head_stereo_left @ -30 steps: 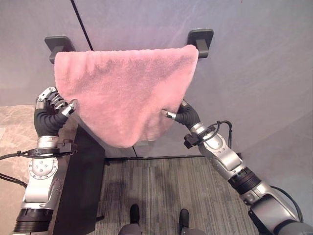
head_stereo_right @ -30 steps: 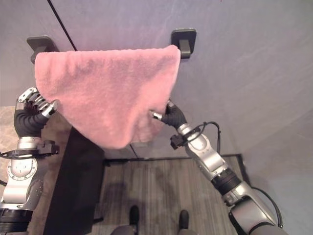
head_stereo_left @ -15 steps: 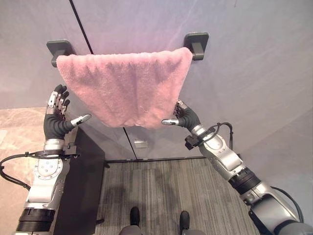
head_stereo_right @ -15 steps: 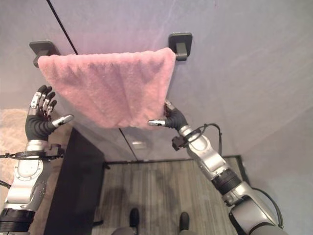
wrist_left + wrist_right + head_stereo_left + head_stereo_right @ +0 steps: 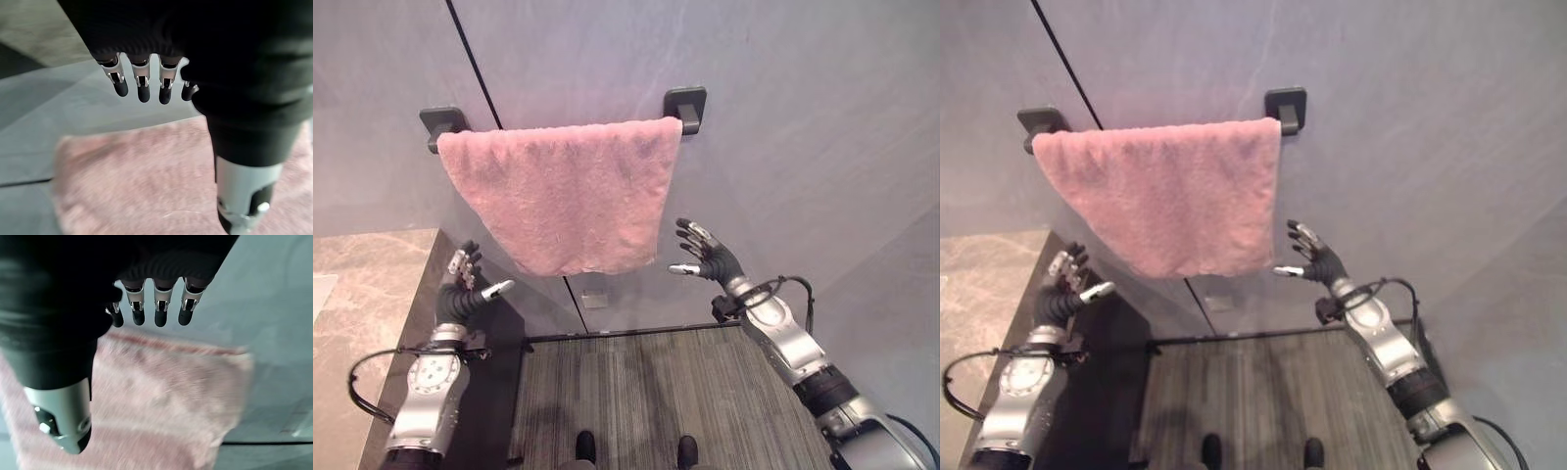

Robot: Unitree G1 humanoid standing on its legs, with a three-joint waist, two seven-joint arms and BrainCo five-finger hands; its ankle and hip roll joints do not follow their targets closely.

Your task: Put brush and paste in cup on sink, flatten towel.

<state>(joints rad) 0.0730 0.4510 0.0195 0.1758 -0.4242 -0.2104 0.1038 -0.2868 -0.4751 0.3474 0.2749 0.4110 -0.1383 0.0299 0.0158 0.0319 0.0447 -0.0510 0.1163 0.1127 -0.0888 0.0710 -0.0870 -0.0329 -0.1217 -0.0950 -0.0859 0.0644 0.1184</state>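
towel bar (image 5: pixel 680 121) mostly hidden under pink towel (image 5: pixel 563 201)

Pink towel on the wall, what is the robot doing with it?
The pink towel hangs spread over a dark rail on the grey wall. The robot is not holding it. The left robot hand is open below the towel's left corner, next to the stone counter. The right robot hand is open too, just off the towel's lower right corner and not touching it. The towel lies fairly flat, and its bottom edge hangs roughly level.
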